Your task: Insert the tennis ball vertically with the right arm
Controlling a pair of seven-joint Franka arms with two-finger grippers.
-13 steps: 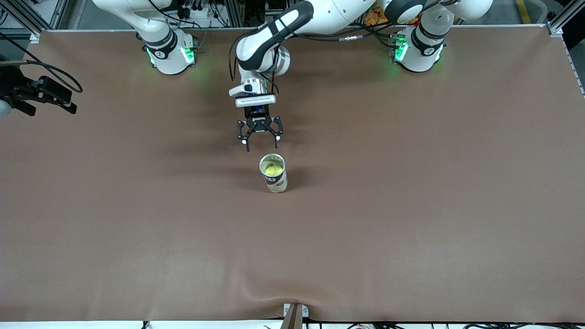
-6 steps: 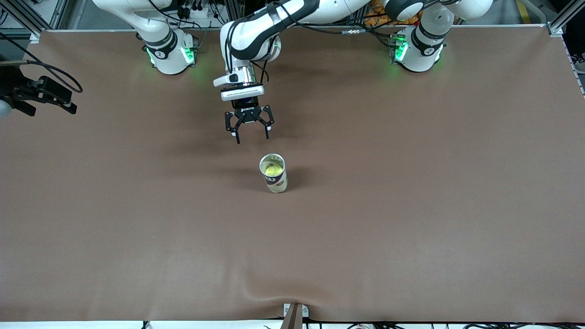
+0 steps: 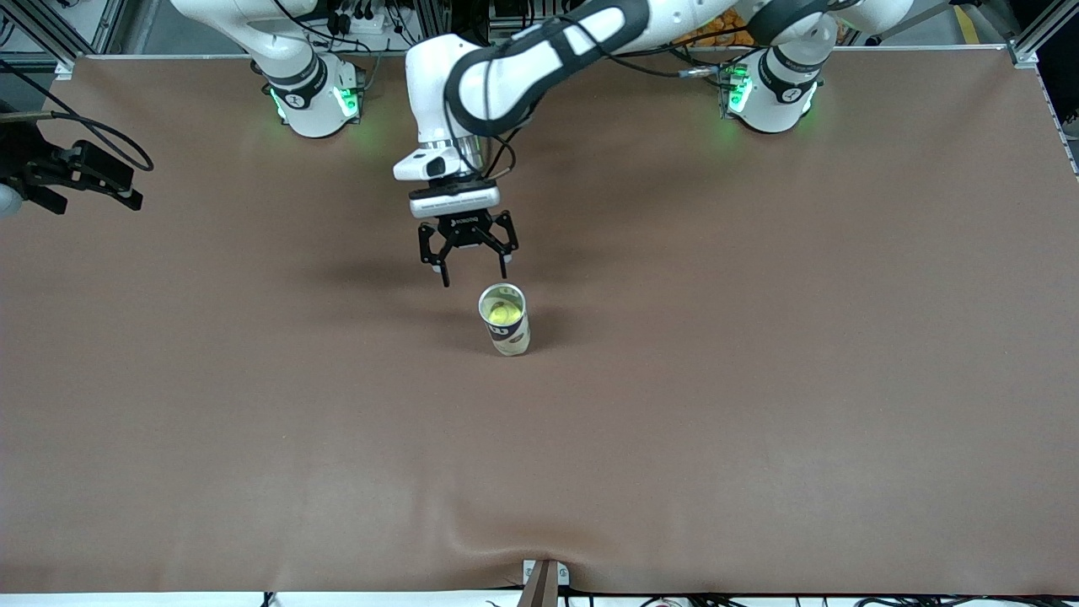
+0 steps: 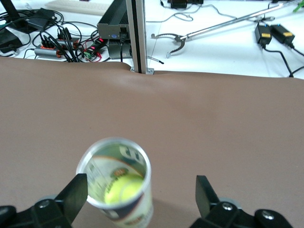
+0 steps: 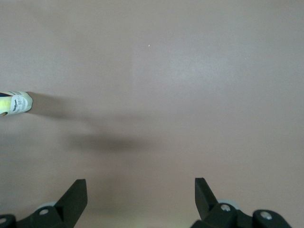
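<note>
An open tennis ball can (image 3: 504, 320) stands upright mid-table with a yellow tennis ball (image 3: 501, 314) inside it. My left gripper (image 3: 473, 276) is open and empty, in the air just beside the can on the robots' side. In the left wrist view the can (image 4: 118, 190) and the ball (image 4: 122, 191) show between my open fingers, and the left gripper (image 4: 140, 186) is not touching them. My right gripper (image 5: 140, 187) is open and empty over bare table and is at the left edge of the front view. The can (image 5: 15, 103) shows at the edge of the right wrist view.
The brown table cloth (image 3: 759, 379) covers the whole table. A black gripper sits at the right arm's end. A metal post and clamp (image 3: 544, 580) stand at the table edge nearest the front camera, with cables (image 4: 61, 40) off the table there.
The left gripper rose and stayed near the can. It stays open. The can and ball have not moved.
</note>
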